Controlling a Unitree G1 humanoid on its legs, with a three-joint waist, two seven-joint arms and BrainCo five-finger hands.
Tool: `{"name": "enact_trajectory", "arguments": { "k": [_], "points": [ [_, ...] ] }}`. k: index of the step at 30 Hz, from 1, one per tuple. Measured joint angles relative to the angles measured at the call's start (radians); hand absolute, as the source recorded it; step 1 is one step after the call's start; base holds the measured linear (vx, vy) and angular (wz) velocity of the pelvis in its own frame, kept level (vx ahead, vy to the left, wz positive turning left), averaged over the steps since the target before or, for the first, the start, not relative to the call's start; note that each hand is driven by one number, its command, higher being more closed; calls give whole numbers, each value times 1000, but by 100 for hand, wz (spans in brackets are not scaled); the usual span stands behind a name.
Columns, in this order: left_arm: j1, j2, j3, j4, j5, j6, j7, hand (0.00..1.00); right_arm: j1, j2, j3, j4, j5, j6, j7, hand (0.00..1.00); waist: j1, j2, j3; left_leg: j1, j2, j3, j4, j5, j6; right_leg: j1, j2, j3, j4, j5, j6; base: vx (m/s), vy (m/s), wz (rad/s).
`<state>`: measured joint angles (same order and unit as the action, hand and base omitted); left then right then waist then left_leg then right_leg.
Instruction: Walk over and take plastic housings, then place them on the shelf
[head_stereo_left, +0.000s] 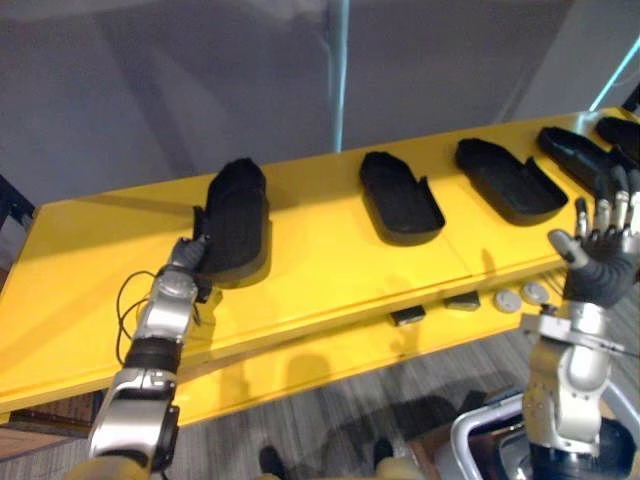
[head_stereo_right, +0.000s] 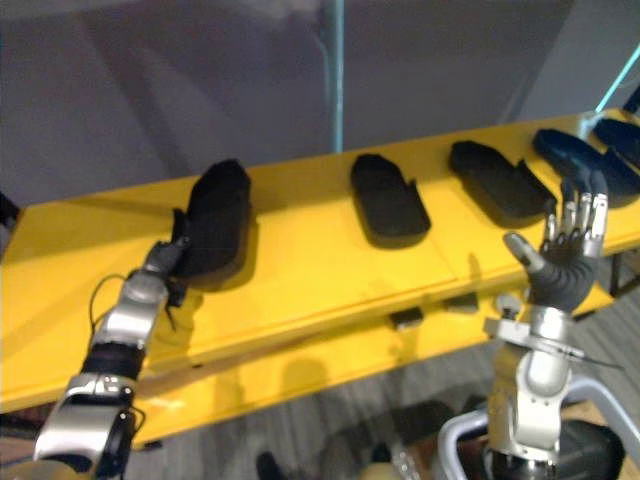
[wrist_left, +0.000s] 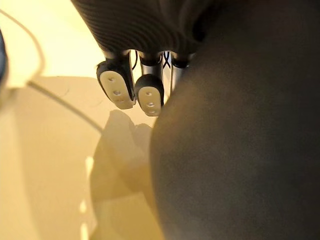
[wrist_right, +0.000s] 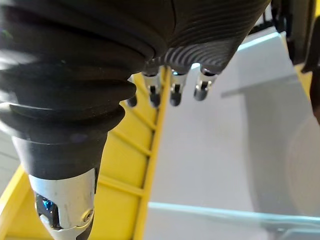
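Note:
A black plastic housing (head_stereo_left: 236, 220) is held roughly flat just over the left of the yellow shelf (head_stereo_left: 330, 265). My left hand (head_stereo_left: 186, 256) grips its near end; in the left wrist view its fingertips (wrist_left: 118, 89) curl beside the dark housing (wrist_left: 240, 150). Three more black housings lie flat along the shelf to the right (head_stereo_left: 400, 197), (head_stereo_left: 510, 180), (head_stereo_left: 580, 155). My right hand (head_stereo_left: 603, 250) is raised in front of the shelf's right end with straight fingers (wrist_right: 175, 92) and holds nothing.
Two grey discs (head_stereo_left: 508, 299) and two small dark blocks (head_stereo_left: 408, 316) lie on the shelf's lower ledge. A grey wall with a teal vertical strip (head_stereo_left: 340, 70) stands behind the shelf. Another dark housing (head_stereo_left: 620, 130) lies at the far right.

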<state>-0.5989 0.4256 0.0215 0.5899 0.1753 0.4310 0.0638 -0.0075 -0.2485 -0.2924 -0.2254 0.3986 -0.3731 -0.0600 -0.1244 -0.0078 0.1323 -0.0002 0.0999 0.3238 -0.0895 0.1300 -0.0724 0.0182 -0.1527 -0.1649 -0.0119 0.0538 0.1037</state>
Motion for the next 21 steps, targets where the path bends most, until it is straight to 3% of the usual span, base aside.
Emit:
{"name": "enact_trajectory", "arguments": {
  "k": [4,7,12,21],
  "points": [
    [-9,0,0,51,-14,34,2,100,0,1,1,1,3,6,23,0,-11,0,0,2,0,12,0,0,0,-3,0,11,-6,5,-1,-19,7,-8],
    [-10,-1,8,72,-20,76,63,100,0,1,2,1,3,8,26,0,-26,0,0,6,0,16,0,0,0,-3,0,18,-7,9,-1,-18,3,-6],
    [-35,-1,23,132,-20,105,133,100,0,2,24,1,20,30,16,0,-32,-1,0,11,4,22,0,0,0,-3,3,29,-7,11,-3,-15,-2,-6],
    [-51,-1,45,168,-54,117,210,100,0,13,45,1,20,34,13,0,-48,-2,1,11,8,30,0,0,0,-7,4,33,-7,11,-4,1,0,-1]
  ]
}}
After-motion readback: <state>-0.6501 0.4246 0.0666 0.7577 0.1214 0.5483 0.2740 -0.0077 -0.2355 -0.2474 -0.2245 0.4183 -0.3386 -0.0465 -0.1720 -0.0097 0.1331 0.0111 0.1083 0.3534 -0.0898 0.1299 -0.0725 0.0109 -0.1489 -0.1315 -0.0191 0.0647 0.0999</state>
